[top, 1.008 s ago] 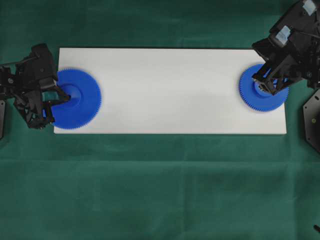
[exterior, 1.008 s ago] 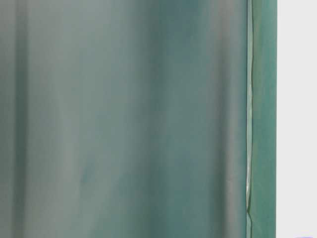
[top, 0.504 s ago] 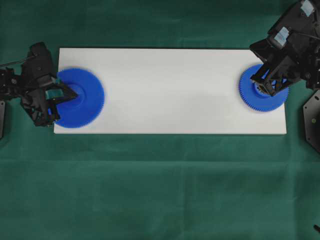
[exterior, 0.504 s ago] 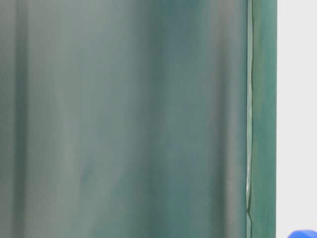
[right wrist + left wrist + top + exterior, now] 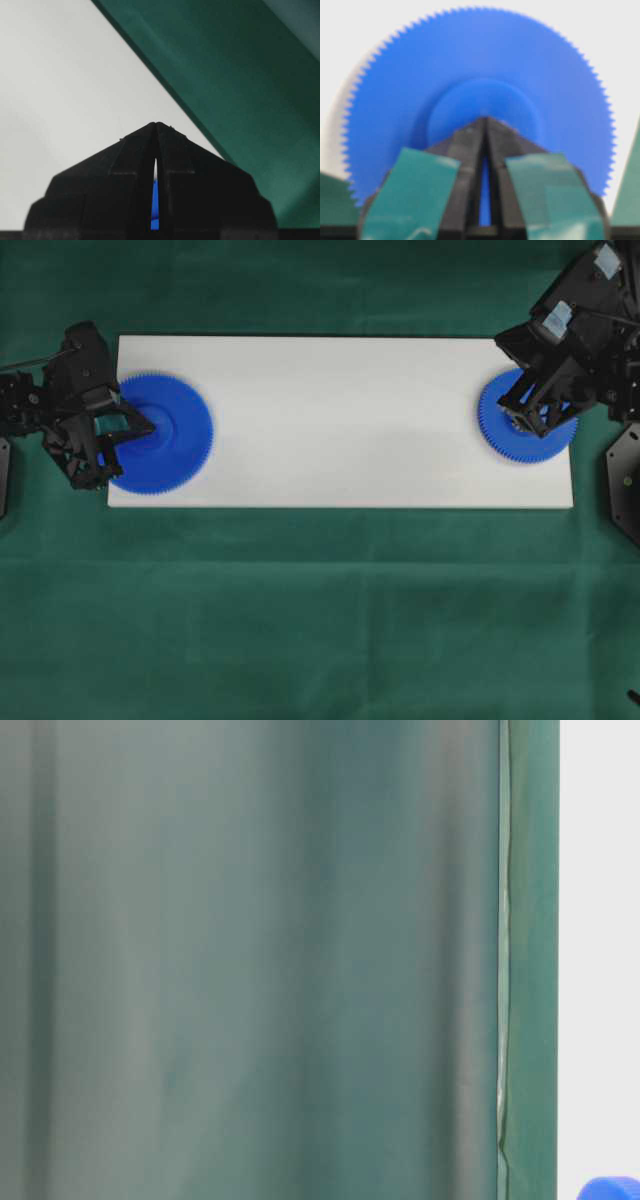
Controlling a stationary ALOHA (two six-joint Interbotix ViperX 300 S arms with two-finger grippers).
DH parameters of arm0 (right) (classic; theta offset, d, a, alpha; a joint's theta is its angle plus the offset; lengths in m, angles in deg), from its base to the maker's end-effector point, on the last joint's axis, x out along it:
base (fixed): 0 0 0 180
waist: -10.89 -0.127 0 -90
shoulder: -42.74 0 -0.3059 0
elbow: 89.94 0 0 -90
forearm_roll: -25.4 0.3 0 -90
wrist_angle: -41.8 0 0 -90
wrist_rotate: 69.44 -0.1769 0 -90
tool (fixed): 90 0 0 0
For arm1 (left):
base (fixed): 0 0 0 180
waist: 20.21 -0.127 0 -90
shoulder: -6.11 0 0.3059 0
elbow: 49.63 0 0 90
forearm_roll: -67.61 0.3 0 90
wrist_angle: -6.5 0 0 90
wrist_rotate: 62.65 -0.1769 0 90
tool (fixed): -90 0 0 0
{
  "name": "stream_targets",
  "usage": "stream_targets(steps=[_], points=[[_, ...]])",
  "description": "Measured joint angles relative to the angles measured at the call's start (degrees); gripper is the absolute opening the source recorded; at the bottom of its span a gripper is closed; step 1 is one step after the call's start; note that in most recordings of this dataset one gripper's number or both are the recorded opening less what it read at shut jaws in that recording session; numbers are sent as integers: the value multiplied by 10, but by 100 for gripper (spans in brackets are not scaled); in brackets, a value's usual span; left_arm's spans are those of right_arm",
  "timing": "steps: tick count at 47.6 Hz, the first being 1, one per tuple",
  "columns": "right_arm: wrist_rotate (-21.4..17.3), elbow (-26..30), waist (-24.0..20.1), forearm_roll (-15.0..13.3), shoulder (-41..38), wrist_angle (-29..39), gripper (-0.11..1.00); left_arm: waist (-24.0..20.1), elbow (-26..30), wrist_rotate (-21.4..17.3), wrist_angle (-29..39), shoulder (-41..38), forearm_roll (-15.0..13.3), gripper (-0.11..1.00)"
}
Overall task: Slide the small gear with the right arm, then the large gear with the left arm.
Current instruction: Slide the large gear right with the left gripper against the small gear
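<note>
Left gripper: fingers pressed together, tips on the hub of the large gear.
Large gear: left end of white board.
Right gripper: fingers closed, over the small gear.
Small gear: board's right end.

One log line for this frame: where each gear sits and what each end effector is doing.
large gear: board's left end, left end effector shut, tips on hub | small gear: board's right end, right end effector shut over it
</note>
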Motion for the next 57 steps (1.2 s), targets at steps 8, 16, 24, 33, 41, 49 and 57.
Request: stream_targets(steps=[8, 16, 24, 33, 41, 49, 57], points=[[-1, 0, 1, 0, -8, -5, 50, -3, 15, 0, 33, -3, 1, 0], [0, 1, 0, 0, -11, -7, 50, -4, 22, 0, 42, -6, 2, 0], [0, 1, 1, 0, -11, -7, 50, -4, 23, 0, 42, -7, 2, 0], [0, 1, 0, 0, -11, -8, 50, -7, 41, 0, 29, -32, 2, 0], [0, 1, 0, 0, -11, -8, 50, -9, 74, 0, 5, -75, 3, 0], [1, 1, -1, 0, -11, -8, 50, -10, 120, 0, -43, -136, 3, 0], [0, 1, -1, 0, -11, -8, 50, -11, 201, -2, -61, -219, 3, 0]])
